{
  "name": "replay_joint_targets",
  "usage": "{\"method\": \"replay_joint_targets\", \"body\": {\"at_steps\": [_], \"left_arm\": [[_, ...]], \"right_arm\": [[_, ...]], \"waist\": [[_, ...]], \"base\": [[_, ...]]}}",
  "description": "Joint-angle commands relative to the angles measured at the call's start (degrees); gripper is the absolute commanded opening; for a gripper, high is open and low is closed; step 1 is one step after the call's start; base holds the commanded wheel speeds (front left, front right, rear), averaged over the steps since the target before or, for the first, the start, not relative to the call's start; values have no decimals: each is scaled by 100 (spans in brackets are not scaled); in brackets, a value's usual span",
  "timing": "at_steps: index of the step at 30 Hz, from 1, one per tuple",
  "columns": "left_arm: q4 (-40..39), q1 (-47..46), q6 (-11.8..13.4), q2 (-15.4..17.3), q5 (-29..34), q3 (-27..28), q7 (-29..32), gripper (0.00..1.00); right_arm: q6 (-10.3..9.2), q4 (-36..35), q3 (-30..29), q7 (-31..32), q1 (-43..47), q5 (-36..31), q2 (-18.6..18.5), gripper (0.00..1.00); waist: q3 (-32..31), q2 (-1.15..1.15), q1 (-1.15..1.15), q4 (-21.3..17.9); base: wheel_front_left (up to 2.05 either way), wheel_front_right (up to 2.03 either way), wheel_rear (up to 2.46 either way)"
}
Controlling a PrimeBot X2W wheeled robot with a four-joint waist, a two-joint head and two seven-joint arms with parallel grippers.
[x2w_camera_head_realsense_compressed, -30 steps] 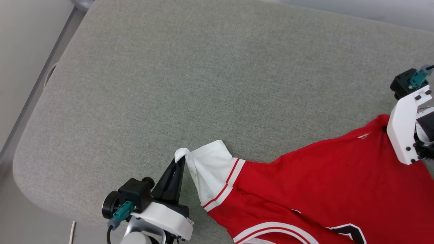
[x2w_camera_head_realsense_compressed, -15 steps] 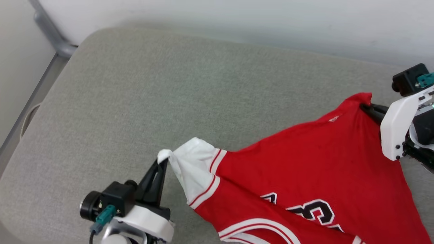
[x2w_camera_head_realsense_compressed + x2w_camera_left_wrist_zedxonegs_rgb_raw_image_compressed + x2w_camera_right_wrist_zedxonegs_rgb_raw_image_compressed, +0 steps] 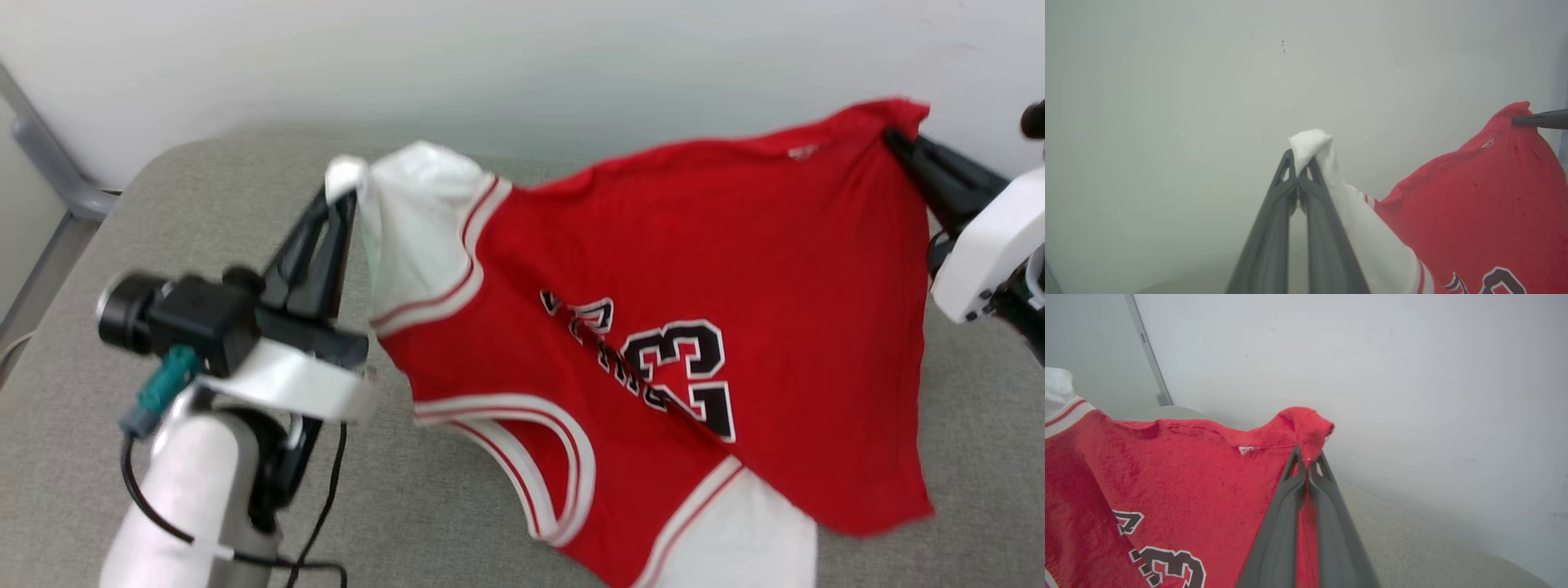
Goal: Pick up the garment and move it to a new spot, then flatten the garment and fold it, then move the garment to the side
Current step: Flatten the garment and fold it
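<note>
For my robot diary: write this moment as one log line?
left tool: shut on white sleeve | right tool: shut on red corner | garment: hanging spread over grey cushion

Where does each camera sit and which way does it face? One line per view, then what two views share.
Head view: on the head, looking forward and down at the grey cushion; shows left gripper and right gripper holding up the garment.
Left wrist view: on the left wrist, facing the wall along its shut fingers, which pinch the white sleeve.
Right wrist view: on the right wrist, facing the wall along its shut fingers, which pinch a red corner.
Shared: both wrist views show the red garment and the wall.
</note>
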Motion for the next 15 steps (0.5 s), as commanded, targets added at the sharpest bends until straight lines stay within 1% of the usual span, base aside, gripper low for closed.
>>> {"method": "replay_joint_targets", "body": {"at_steps": [1, 2, 4, 5, 9, 15], "left_arm": [[-68, -354, -31, 28, 38, 5, 78, 0], [-68, -354, -31, 28, 38, 5, 78, 0], [-108, -914, -81, 63, 88, -44, 205, 0], [-108, -914, -81, 63, 88, -44, 205, 0], [-29, -1762, -147, 34, 60, -61, 309, 0], [259, -3087, -241, 37, 13, -58, 372, 0]], "right_arm": [[-6, -132, -203, -32, -65, -113, 120, 0], [-6, -132, -203, -32, -65, -113, 120, 0], [-6, -357, -525, 26, -190, -289, 262, 0], [-6, -357, -525, 26, -190, -289, 262, 0], [-6, -638, -906, 164, -431, -534, 407, 0], [-6, -933, -1337, 437, -1235, -870, 554, 0]], "waist": [[40, 0, 1, -81], [40, 0, 1, -81], [163, 0, 1, -138], [163, 0, 1, -138], [439, 0, 1, -178], [1119, 0, 1, -209]], "base": [[0, 0, 0], [0, 0, 0], [0, 0, 0], [0, 0, 0], [0, 0, 0], [0, 0, 0]]}}
